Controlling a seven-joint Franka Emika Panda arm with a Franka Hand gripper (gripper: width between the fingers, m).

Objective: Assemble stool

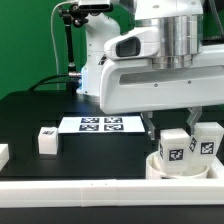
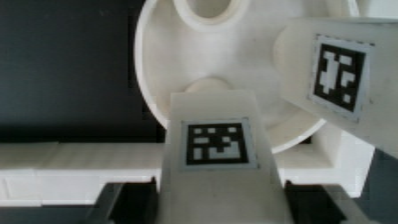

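The stool's round white seat disc [image 1: 160, 168] lies at the front of the table on the exterior view's right, and it fills the wrist view [image 2: 187, 55]. My gripper [image 1: 172, 130] hangs right over it, shut on a blocky white leg [image 1: 175, 147] with a square tag. In the wrist view that leg [image 2: 222, 140] sits between the two black fingers [image 2: 128, 200], reaching toward the seat, and my gripper [image 2: 222, 203] clasps its sides. A second tagged leg [image 1: 207, 140] stands on the seat beside it [image 2: 338, 70].
A loose leg [image 1: 47, 140] lies on the black table toward the exterior view's left, with another white piece [image 1: 3, 154] at the left edge. The marker board [image 1: 100, 124] lies behind. A long white border rail [image 1: 90, 192] runs along the front.
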